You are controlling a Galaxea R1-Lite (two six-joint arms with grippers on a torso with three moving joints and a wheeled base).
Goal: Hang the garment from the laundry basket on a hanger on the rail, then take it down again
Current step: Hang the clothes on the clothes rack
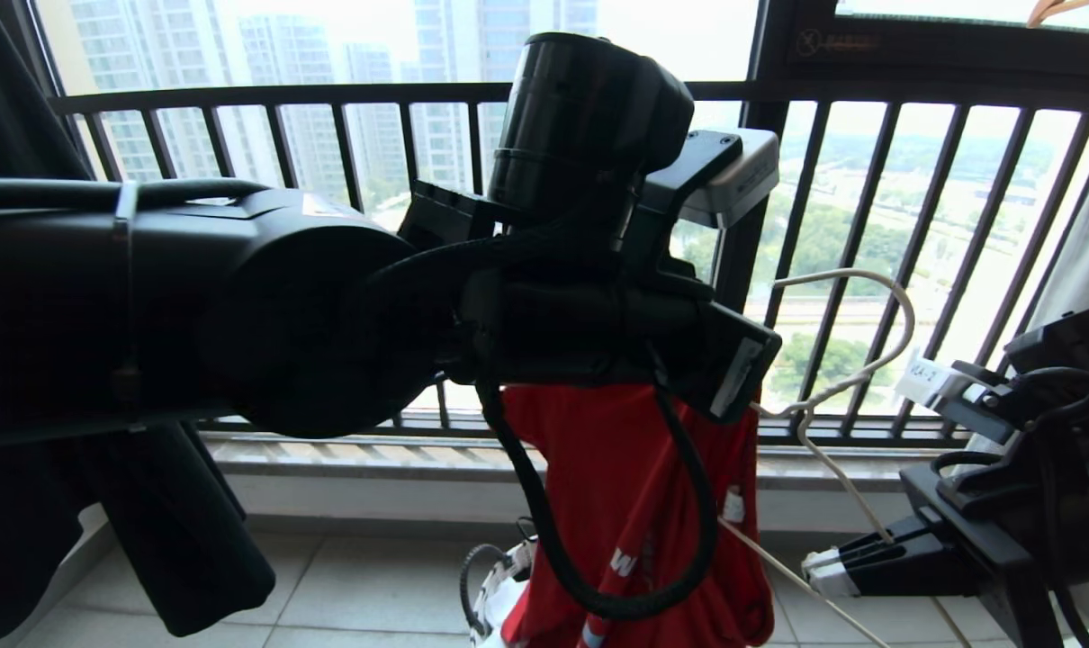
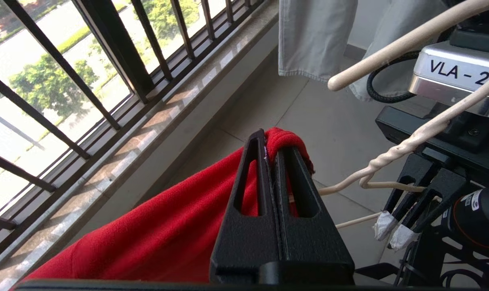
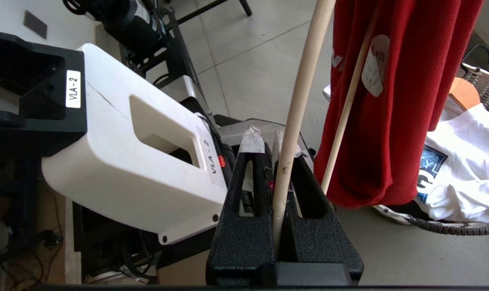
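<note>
Left pincer [image 2: 273, 151]: closed on a fold of the red garment [image 2: 167, 234], which is held aloft before the dark railing [image 1: 868, 225]. Right pincer [image 3: 273, 149]: closed on a bar of the cream hanger [image 3: 301, 93], just beside the garment. Laundry basket [image 3: 450, 228]: on the floor beneath, white cloth inside.

The head camera looks forward at the far railing [image 1: 598, 99], the left arm [image 1: 238, 306] close across it. Each wrist camera sits just behind its pincer, looking down at the floor. All three share the red shirt [image 1: 634, 504] and hanger [image 1: 859, 360].
</note>
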